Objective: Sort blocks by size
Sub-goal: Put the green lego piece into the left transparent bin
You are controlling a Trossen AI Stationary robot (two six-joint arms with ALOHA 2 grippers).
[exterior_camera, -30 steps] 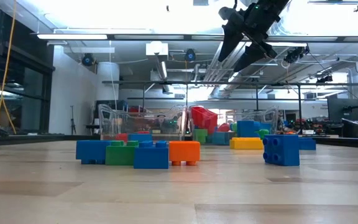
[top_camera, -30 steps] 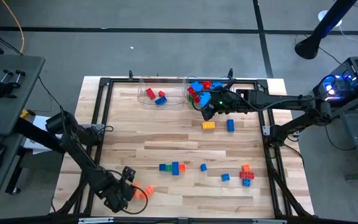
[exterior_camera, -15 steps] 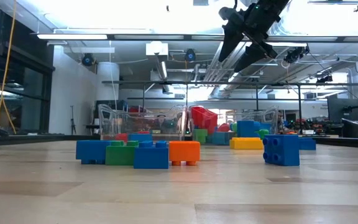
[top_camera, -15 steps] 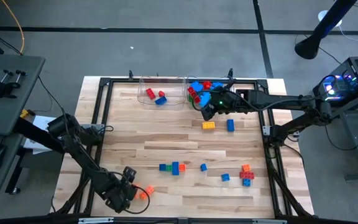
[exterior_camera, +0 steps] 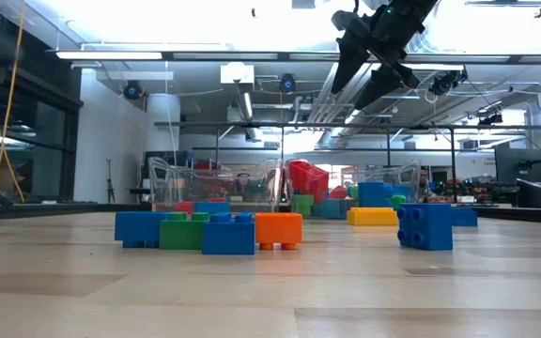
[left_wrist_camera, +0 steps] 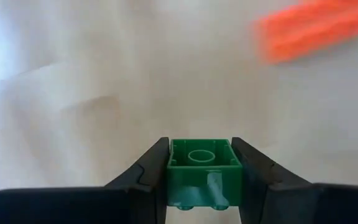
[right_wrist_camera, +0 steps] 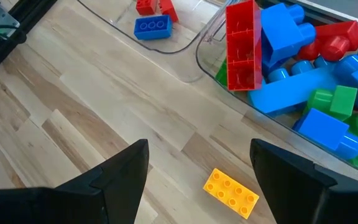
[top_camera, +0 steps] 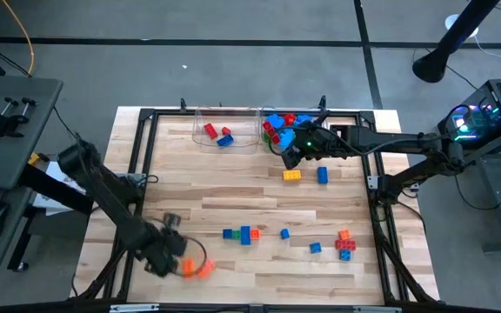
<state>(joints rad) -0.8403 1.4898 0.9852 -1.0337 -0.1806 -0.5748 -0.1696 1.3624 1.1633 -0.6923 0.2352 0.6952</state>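
While the left pincer sits low over the table's near left corner, its jaws are clamped on a small green block, with an orange block lying just beside it. Farther back, the right pincer hangs above the table with its jaws apart and nothing between them, near a clear bin heaped with big red, blue and green blocks. A yellow block lies on the wood beneath it. At mid-table sits a joined row of blue, green and orange blocks.
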